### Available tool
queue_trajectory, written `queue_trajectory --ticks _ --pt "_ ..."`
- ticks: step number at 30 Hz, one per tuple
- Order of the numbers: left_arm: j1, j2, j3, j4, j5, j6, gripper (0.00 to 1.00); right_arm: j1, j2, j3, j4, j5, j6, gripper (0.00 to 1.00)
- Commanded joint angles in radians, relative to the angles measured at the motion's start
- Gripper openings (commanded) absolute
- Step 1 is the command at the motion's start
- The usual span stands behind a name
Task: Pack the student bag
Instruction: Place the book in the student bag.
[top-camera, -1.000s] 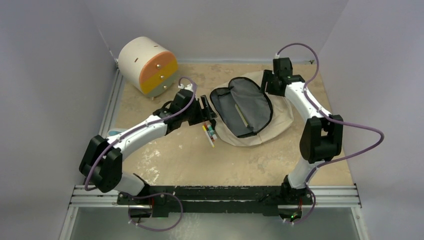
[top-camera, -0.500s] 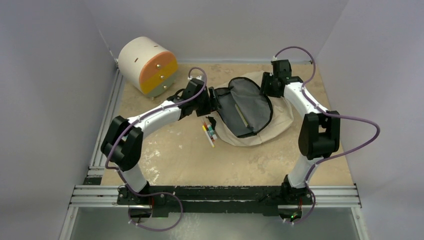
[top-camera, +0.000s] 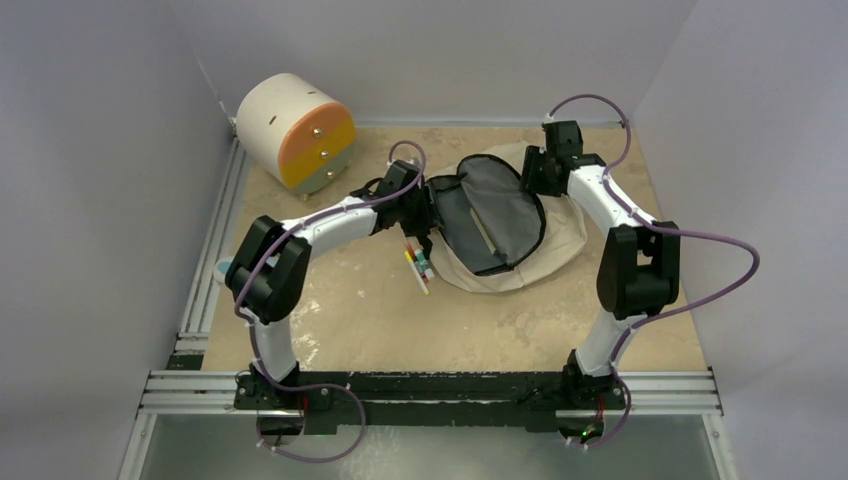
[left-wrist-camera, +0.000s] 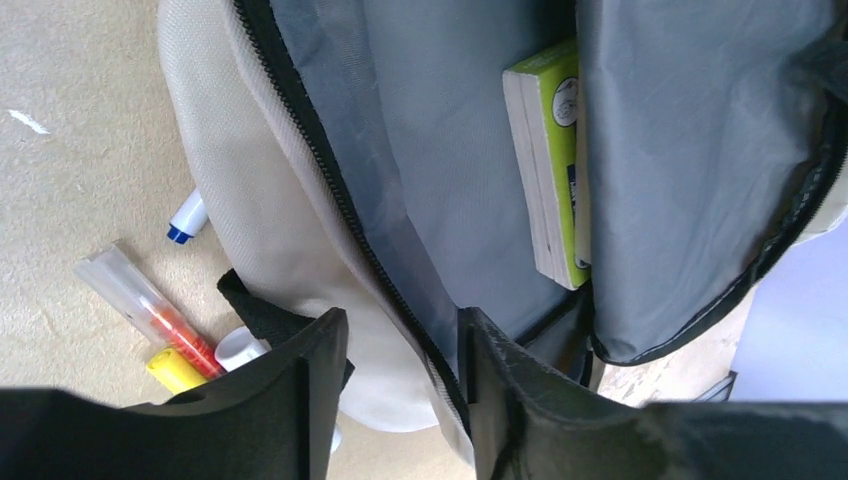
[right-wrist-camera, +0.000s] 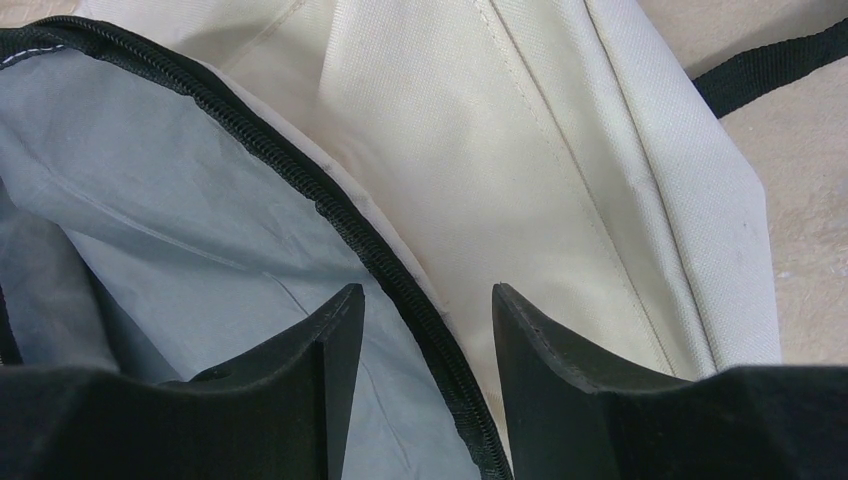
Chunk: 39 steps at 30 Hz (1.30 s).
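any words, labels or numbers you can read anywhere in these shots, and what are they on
Nothing can be read as text in any view.
On the book inside the student bag: a round emblem and blue print on the green cover, too blurred to read.
On the markers beside the bag: coloured bands only, no legible label.
On the drawer unit: no writing visible.

Site: robotics laboratory test cell. Table (top-camera: 350, 320), beige top scuffed white. Plain pale walls (top-camera: 100, 150) enclose the table on its left, far and right sides. Aluminium rail (top-camera: 190, 392) along the table's near edge, bearing left arm (top-camera: 330, 222) and right arm (top-camera: 598, 200), purple-cabled.
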Motion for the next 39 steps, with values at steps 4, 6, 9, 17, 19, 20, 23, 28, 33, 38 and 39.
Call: queue_trajectory --ticks 4,6,9,17,19,20,23,28,33,38,39 --pt "0.005 0.026 0.067 0.053 0.039 0.022 0.27 -0.006 -0.030 0.005 0.017 0.010 0.003 0.52" --pt "0.005 0.023 0.065 0.054 0.045 0.028 0.15 -0.007 -0.029 0.001 0.022 -0.004 0.003 0.52" --pt "0.005 0.017 0.071 0.055 0.060 0.034 0.00 -0.007 -0.024 -0.006 0.024 -0.005 0.004 0.51" --pt "0.005 -0.018 0.085 0.042 0.073 0.055 0.00 -0.008 -0.033 -0.012 0.031 0.021 0.003 0.27" --pt "0.005 -0.029 0.084 0.037 0.080 0.056 0.00 -0.008 -0.036 -0.011 0.032 0.018 0.004 0.20" --pt "0.005 -0.034 0.084 0.036 0.083 0.056 0.00 -0.008 -0.038 -0.011 0.030 0.015 0.003 0.17" --pt "0.005 -0.052 0.078 0.032 0.084 0.051 0.00 -0.007 -0.055 -0.011 0.027 -0.008 0.000 0.05" --pt "0.005 -0.075 0.067 0.022 0.075 0.053 0.00 -0.003 -0.106 -0.007 0.036 -0.058 -0.009 0.00" --pt "0.005 -0.094 0.056 0.019 0.083 0.050 0.00 0.038 -0.169 -0.022 0.027 -0.158 -0.006 0.00" --pt "0.005 -0.108 0.045 0.019 0.092 0.050 0.00 0.110 -0.211 -0.054 0.020 -0.257 -0.010 0.00" --pt "0.005 -0.111 0.044 0.019 0.093 0.051 0.00 0.135 -0.214 -0.058 0.020 -0.274 -0.010 0.00"
